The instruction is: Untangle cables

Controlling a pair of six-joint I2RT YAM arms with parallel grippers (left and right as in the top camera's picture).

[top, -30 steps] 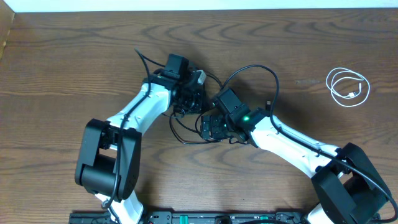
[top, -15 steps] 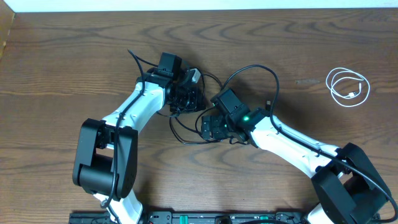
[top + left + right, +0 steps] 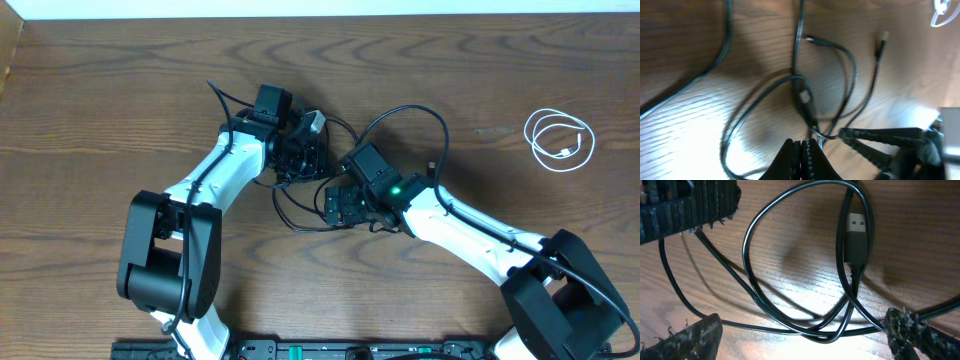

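Observation:
The long black cable (image 3: 408, 110) lies in tangled loops on the wooden table between my two arms. In the left wrist view its strands cross at a knot-like spot (image 3: 799, 80), with small plug ends above. My left gripper (image 3: 302, 158) hangs over the tangle, its fingers (image 3: 801, 155) pressed shut with nothing seen between them. The right gripper (image 3: 340, 205) is wide open. Its fingertips (image 3: 805, 332) straddle crossed black strands (image 3: 840, 325) lying on the wood. A USB plug (image 3: 856, 232) lies just beyond. The white cable (image 3: 560, 140) sits coiled far right, apart.
Thick black robot wires run along both arms (image 3: 445, 205). The table's far edge (image 3: 320, 15) runs along the top of the overhead view. Bare wood surrounds the white coil, which also shows faintly as white loops (image 3: 942, 12) in the left wrist view.
The left arm has shifted a little to the left and away from me over the tangle. The right arm and both cables have stayed put.

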